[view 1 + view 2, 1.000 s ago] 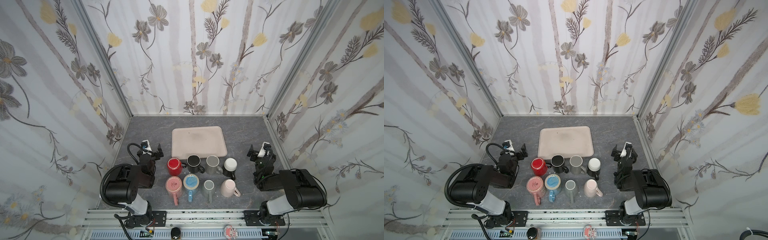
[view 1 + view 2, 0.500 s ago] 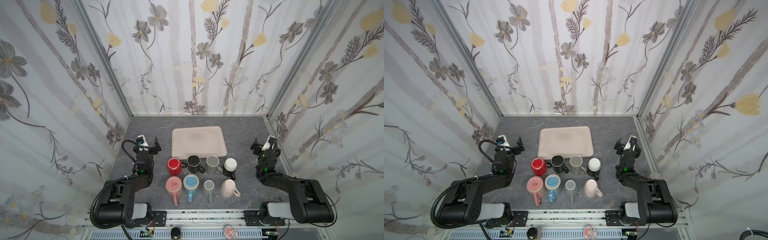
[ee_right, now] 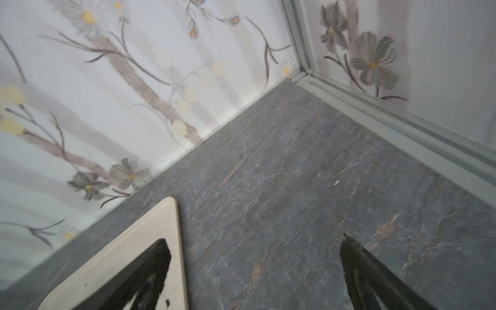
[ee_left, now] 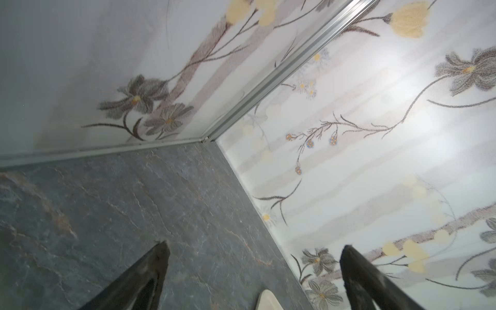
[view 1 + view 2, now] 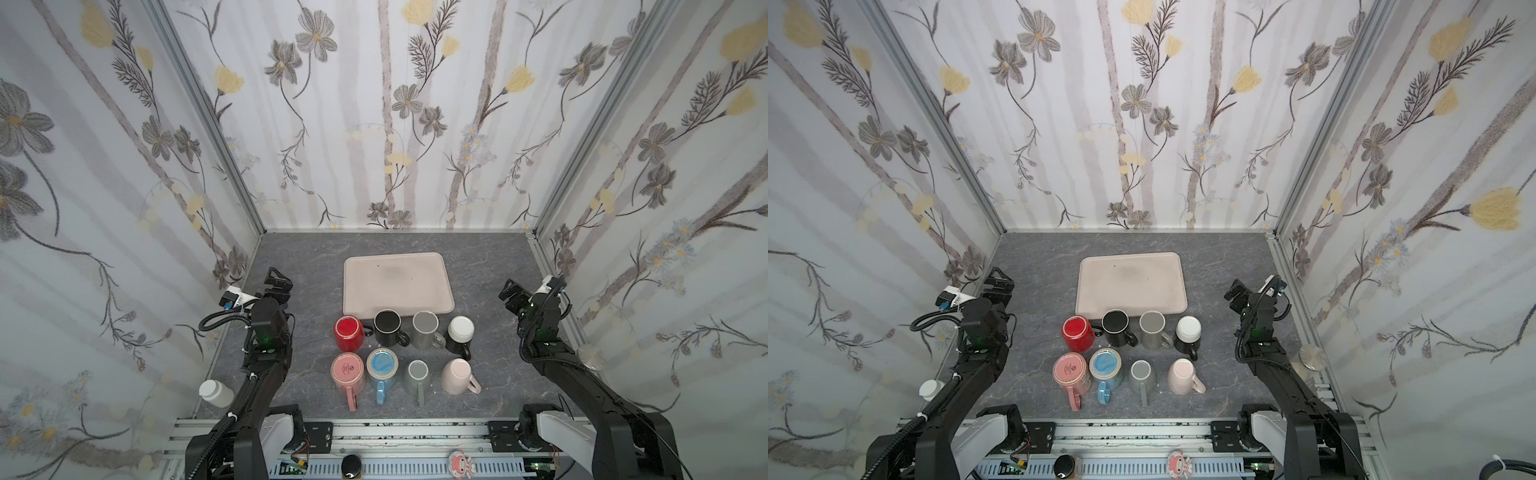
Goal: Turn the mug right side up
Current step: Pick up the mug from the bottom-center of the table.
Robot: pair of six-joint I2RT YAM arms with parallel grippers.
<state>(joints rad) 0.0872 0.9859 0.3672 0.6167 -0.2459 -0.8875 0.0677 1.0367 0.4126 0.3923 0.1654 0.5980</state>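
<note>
Several mugs stand bottom-up in two rows near the table's front in both top views, among them a red mug [image 5: 348,332], a black mug [image 5: 387,326], a pink mug [image 5: 347,370] and a blue mug [image 5: 1105,365]. My left gripper [image 5: 277,280] hovers open to the left of the rows, well clear of the red mug. To the right, my right gripper [image 5: 513,293] is open too, apart from the white-bottomed black mug [image 5: 460,332]. Both wrist views show the left gripper [image 4: 253,257] and the right gripper [image 3: 255,255] empty over grey tabletop; no mug appears there.
A beige tray [image 5: 397,282] lies flat just behind the mugs; its corner [image 3: 134,255] shows under a right finger. Flowered walls close in the left, right and back sides. A white bottle [image 5: 215,392] and a metal disc [image 5: 590,357] sit outside the side rails.
Both arms have unfolded from their tucked pose and reached up and toward the back. Both grippers stay open. The mugs and tray have not moved.
</note>
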